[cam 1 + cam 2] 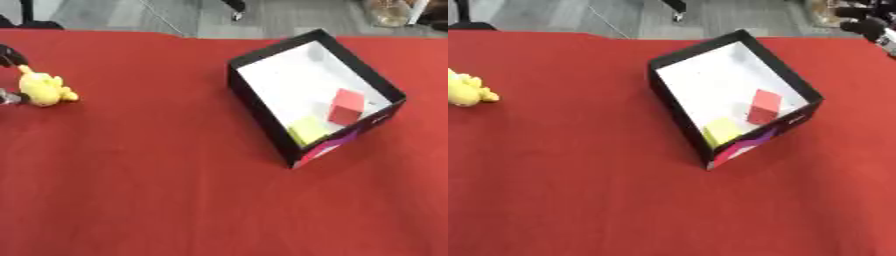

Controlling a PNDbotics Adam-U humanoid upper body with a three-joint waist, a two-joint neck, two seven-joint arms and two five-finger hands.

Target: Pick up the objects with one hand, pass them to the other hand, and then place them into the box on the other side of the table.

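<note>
Red cloth covers the tabletop [175, 200] from edge to edge, and my left hand [9, 57] shows only as dark fingers at the far left edge of the left eye view, just beside a yellow plush toy [44, 90]. One dark part sits above the toy near its top, another greyish part shows at the edge low beside it; they seem to bracket the toy, but I cannot tell whether my fingers are curled round it, pinching it, or merely near it. The toy lies on the cloth at the left side, well apart from the box. My right hand [872, 25] comes in at the upper right corner of the right eye view, black with a pale part, raised beyond the far edge of the cloth; whether its fingers are spread or closed I cannot tell. The black box [262, 107] with a white inside sits right of centre, turned askew, with a pink and purple patch on its near corner. Inside it, toward the near end, a red block [347, 106] stands upright and a yellow-green block [308, 131] lies just beside it.
</note>
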